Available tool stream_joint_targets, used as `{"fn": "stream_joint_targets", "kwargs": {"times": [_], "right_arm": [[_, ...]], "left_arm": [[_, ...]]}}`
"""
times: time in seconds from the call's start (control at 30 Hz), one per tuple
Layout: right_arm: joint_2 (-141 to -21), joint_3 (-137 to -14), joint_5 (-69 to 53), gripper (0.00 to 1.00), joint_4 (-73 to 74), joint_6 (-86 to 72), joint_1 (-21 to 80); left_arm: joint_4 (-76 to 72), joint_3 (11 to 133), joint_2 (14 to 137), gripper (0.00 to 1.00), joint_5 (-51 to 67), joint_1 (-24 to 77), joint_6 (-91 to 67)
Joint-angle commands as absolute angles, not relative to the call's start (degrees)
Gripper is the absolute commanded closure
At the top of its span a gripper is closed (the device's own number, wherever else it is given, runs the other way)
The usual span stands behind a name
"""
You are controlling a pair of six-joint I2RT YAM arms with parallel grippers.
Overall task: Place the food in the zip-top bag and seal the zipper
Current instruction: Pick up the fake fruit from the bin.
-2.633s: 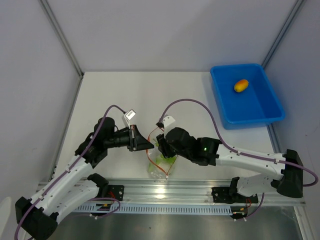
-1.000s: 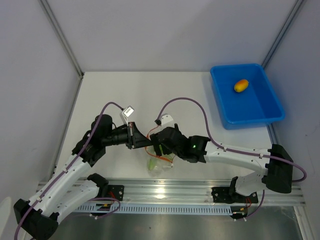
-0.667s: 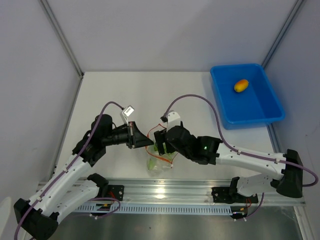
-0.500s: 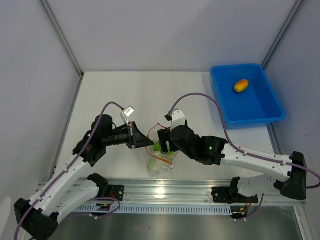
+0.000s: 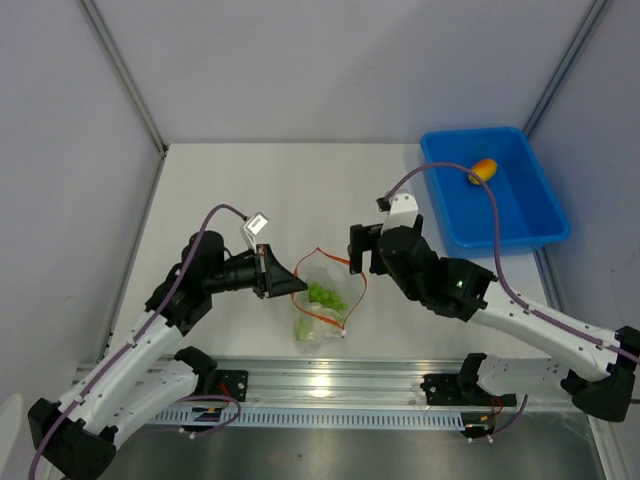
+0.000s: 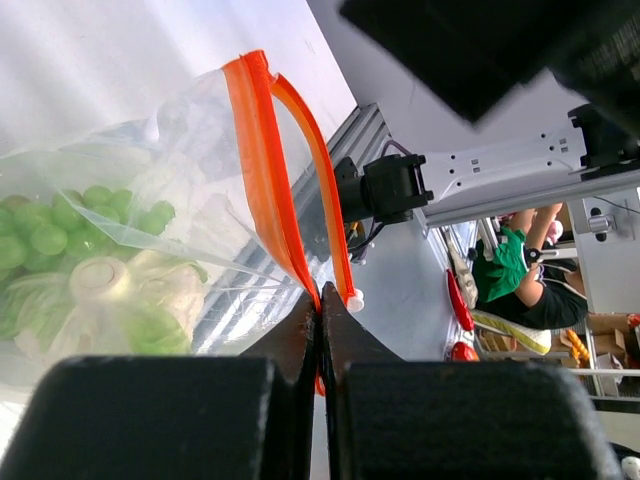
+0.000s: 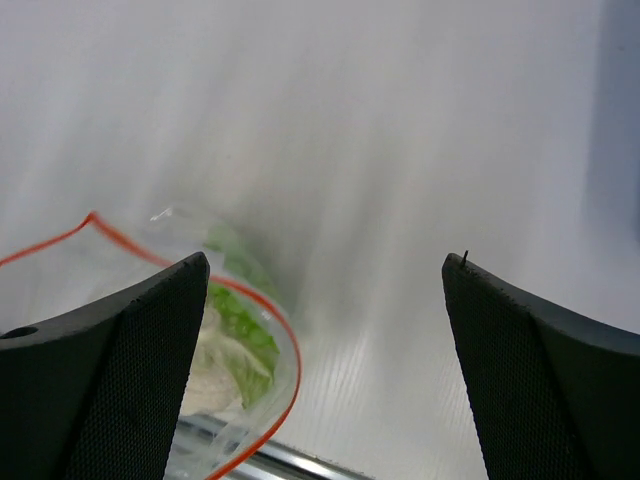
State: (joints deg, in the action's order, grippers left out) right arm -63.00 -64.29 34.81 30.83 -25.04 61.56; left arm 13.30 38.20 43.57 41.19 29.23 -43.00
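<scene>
The clear zip-top bag (image 5: 318, 312) lies near the front edge, and its orange-red zipper (image 5: 352, 292) stands open in a loop. Inside it are the bumpy green cluster (image 5: 326, 295) and the white cauliflower (image 5: 304, 328). My left gripper (image 5: 292, 286) is shut on the zipper (image 6: 262, 165) at the mouth's left end. From that wrist the green cluster (image 6: 42, 228) and the cauliflower (image 6: 112, 290) show through the plastic. My right gripper (image 5: 360, 258) hangs open and empty just right of the bag mouth. Its wrist view has the bag (image 7: 150, 300) at lower left. The orange-yellow fruit (image 5: 484, 170) lies in the tray.
The blue tray (image 5: 500, 222) stands at the back right, and the right arm's cable crosses its left rim. A metal rail (image 5: 330, 385) runs along the table's front edge, just below the bag.
My right gripper has drawn out of the bag mouth, moved up and to the right and opened wider. The green cluster now lies in the bag. The left arm has held still.
</scene>
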Motion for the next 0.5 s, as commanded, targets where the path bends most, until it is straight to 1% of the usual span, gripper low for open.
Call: {"fn": "stream_joint_targets", "kwargs": {"times": [0.0, 0.17, 0.33, 0.47], "right_arm": [[-63.7, -67.4, 33.5, 0.01, 30.8, -27.7, 53.3], [-65.1, -72.6, 32.8, 0.01, 32.3, -27.9, 42.4], [-65.3, -72.5, 27.2, 0.01, 24.2, -26.0, 28.7], [-69.0, -73.9, 23.4, 0.01, 21.7, -26.8, 21.6]], "left_arm": [[9.4, 38.2, 42.4, 1.00, 43.2, 29.3, -41.4], [11.2, 38.6, 40.8, 1.00, 42.2, 29.3, -38.3], [12.4, 39.1, 39.3, 0.99, 41.8, 29.3, -35.5], [12.7, 39.3, 38.2, 0.99, 41.7, 29.3, -35.1]]}}
